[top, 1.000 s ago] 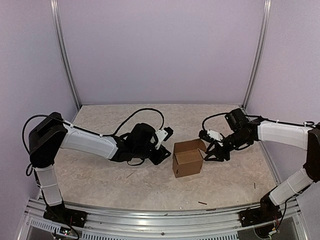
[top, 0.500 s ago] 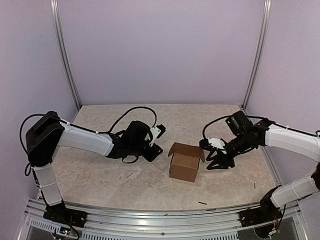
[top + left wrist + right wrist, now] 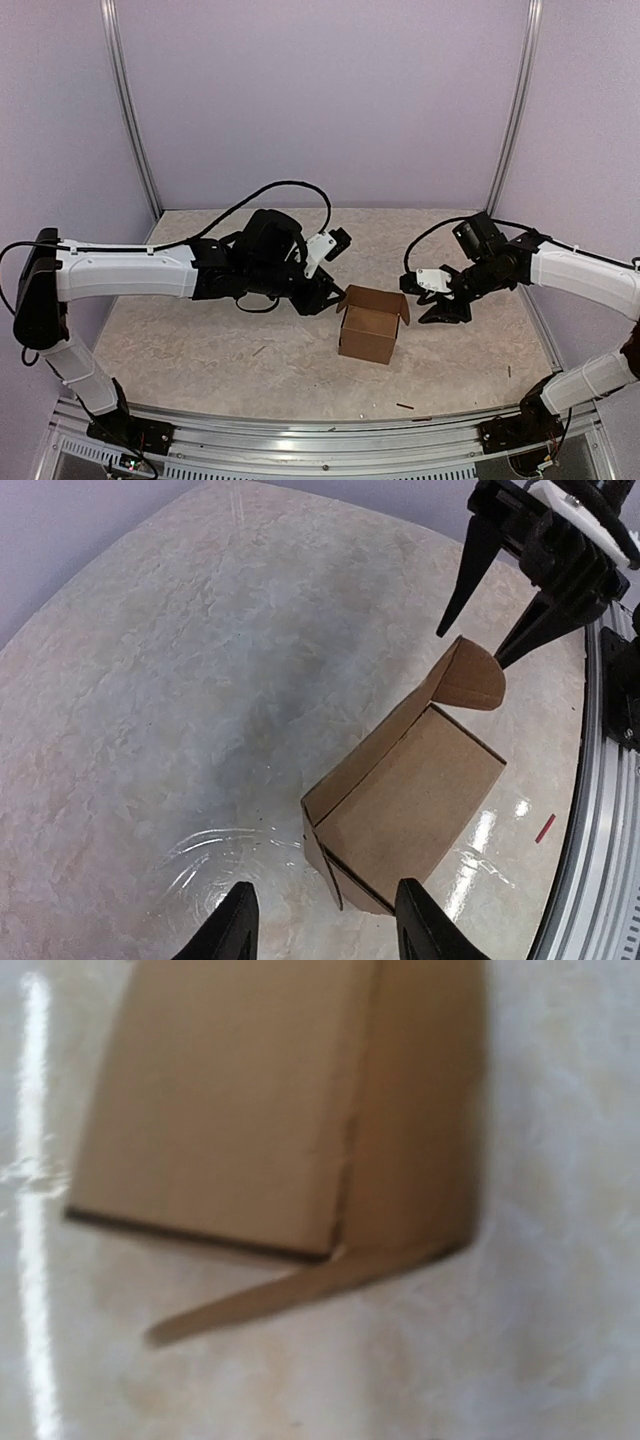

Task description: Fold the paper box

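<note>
The paper box [image 3: 369,327] is a small brown cardboard box standing on the table, with one rounded flap [image 3: 402,304] sticking out at its upper right. My left gripper [image 3: 328,292] is open and empty, just left of the box's top left corner. In the left wrist view its fingertips [image 3: 236,928] straddle the near end of the box [image 3: 405,800] without touching it. My right gripper [image 3: 434,309] is open and empty just right of the flap. The left wrist view shows its two fingers [image 3: 466,568] spread above the flap [image 3: 472,677]. The right wrist view shows the blurred box [image 3: 230,1100] and the table top.
Tiny dark scraps lie on the table at the front [image 3: 405,406], the right [image 3: 508,371] and the left of centre [image 3: 258,350]. A metal rail [image 3: 330,440] runs along the near edge. Lilac walls close in the back and the sides.
The box slid a little toward the front left and turned. My left gripper backed off to the left, then reached to the box's top left corner. My right gripper stays open beside the flap.
</note>
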Controlling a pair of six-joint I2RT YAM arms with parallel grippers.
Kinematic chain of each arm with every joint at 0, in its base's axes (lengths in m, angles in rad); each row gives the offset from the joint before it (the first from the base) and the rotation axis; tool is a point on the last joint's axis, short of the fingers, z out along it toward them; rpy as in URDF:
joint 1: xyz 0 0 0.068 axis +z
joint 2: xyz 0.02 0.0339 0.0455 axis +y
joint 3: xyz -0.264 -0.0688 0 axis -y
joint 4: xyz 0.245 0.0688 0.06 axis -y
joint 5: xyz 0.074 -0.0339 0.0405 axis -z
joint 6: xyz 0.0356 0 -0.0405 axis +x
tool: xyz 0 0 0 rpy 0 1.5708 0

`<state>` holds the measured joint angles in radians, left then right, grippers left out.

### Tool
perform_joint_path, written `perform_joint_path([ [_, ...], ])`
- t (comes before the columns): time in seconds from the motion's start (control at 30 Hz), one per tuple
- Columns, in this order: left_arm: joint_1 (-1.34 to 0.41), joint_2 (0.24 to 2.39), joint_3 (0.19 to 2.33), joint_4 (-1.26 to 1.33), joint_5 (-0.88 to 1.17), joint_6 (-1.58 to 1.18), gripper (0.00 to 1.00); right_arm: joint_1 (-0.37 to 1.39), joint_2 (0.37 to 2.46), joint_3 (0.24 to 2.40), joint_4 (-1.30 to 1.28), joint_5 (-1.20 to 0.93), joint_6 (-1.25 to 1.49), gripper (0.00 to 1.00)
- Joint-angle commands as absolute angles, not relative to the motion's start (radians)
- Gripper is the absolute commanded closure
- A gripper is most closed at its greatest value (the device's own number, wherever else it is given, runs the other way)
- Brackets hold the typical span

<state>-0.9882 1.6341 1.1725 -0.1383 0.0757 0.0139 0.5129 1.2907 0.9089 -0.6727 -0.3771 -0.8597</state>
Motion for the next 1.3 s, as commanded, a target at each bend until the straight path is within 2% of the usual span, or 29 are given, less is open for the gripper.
perform_joint_path([
  [0.0, -0.999, 1.737, 1.312, -0.323, 0.085, 0.04, 0.55, 0.516, 1.319, 0.963, -0.611, -0.397, -0.873, 0.58],
  [0.2, -1.0, 1.817, 1.414, -0.411, 0.054, -0.027, 0.67, 0.572, 1.311, 0.966, -0.594, -0.399, -0.86, 0.59],
  [0.37, -0.992, 1.849, 1.467, -0.48, 0.084, -0.072, 0.73, 0.617, 1.303, 0.952, -0.576, -0.372, -0.841, 0.59],
  [0.57, -0.979, 1.837, 1.465, -0.482, 0.127, -0.095, 0.91, 0.663, 1.292, 0.948, -0.56, -0.344, -0.805, 0.6],
  [0.67, -0.968, 1.838, 1.477, -0.484, 0.153, -0.1, 0.97, 0.689, 1.283, 0.937, -0.54, -0.311, -0.79, 0.6],
  [0.97, -0.966, 1.882, 1.551, -0.539, 0.187, -0.109, 1.0, 0.731, 1.253, 0.9, -0.529, -0.266, -0.769, 0.59],
  [1.27, -0.989, 1.923, 1.57, -0.493, 0.055, -0.05, 1.0, 0.749, 1.205, 0.84, -0.473, -0.29, -0.711, 0.52],
])
